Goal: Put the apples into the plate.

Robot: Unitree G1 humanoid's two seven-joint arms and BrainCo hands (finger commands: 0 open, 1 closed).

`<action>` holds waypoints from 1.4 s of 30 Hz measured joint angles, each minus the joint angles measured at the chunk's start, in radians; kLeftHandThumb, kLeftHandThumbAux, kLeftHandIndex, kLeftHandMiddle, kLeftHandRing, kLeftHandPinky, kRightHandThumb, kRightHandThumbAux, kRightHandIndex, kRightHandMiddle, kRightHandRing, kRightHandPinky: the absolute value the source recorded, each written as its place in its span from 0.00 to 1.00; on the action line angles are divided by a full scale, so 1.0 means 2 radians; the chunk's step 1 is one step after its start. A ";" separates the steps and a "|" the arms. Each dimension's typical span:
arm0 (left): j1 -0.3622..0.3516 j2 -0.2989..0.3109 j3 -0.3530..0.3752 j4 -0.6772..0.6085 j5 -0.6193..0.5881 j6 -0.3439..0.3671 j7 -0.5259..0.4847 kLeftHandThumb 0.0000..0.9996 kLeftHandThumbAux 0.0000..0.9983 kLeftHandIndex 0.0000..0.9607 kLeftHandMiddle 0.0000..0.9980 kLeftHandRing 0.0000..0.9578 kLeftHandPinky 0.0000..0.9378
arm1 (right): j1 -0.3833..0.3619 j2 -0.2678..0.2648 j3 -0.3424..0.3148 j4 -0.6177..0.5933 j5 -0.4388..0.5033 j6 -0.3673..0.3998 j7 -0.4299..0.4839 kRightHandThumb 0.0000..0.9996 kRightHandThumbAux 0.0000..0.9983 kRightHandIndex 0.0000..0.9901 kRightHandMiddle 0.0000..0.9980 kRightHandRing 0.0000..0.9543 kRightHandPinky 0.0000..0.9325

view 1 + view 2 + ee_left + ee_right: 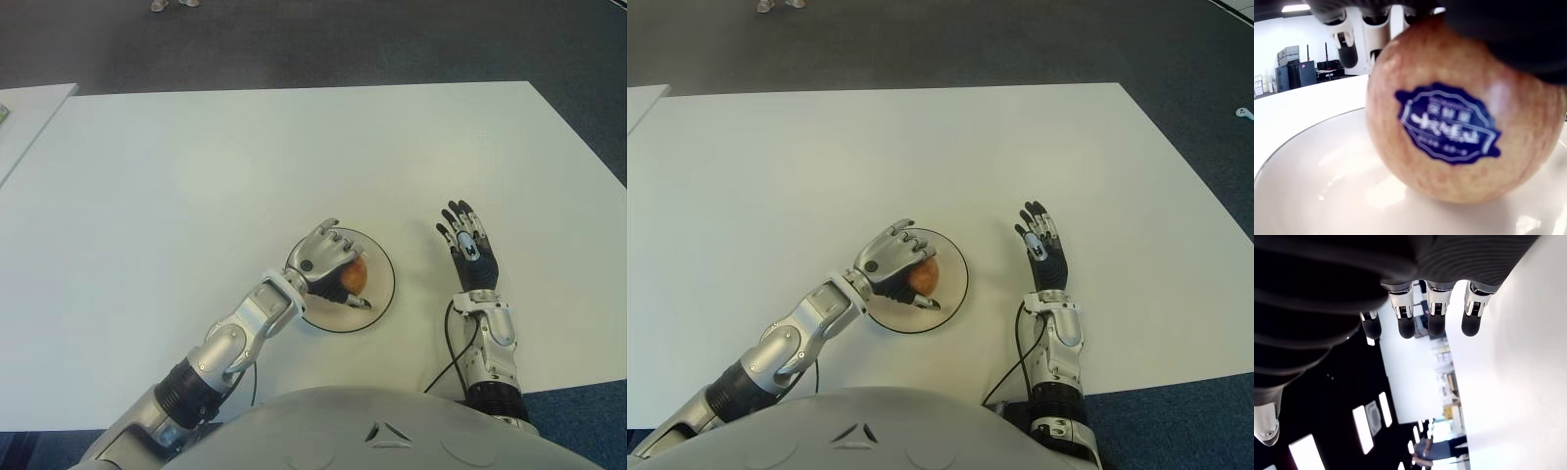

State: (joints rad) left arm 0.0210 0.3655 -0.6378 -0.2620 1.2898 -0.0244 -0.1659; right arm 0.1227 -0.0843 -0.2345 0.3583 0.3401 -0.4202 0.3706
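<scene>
The left hand (pixel 328 257) is curled around a round red-yellow apple with a blue sticker (pixel 1449 122) and holds it in the round white plate with a thin dark rim (pixel 384 289). The plate sits on the big white table (pixel 196 196). The right hand (pixel 468 247) is beside the plate on its right, fingers spread and holding nothing.

White table (pixel 294 157) on dark carpeted floor (pixel 343 39).

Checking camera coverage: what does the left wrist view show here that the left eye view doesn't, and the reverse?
Only the left wrist view shows the blue sticker on the apple. Only the left eye view shows the right robot hand, open beside the plate on its right. Both show the left robot hand grasping the apple over the plate.
</scene>
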 measured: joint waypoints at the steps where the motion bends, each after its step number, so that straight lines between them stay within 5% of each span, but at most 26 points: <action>1: 0.000 0.000 0.000 0.000 0.000 0.000 0.001 0.13 0.19 0.00 0.00 0.00 0.00 | 0.000 0.000 0.000 0.000 0.000 0.001 0.001 0.11 0.50 0.07 0.06 0.00 0.00; 42: 0.001 -0.003 0.002 -0.006 -0.001 0.002 -0.009 0.16 0.21 0.00 0.00 0.00 0.00 | 0.004 0.000 0.001 -0.007 0.000 0.008 0.004 0.11 0.50 0.08 0.06 0.00 0.00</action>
State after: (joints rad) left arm 0.0236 0.3597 -0.6334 -0.2742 1.2876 -0.0211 -0.1836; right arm 0.1310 -0.0835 -0.2333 0.3451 0.3408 -0.4047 0.3792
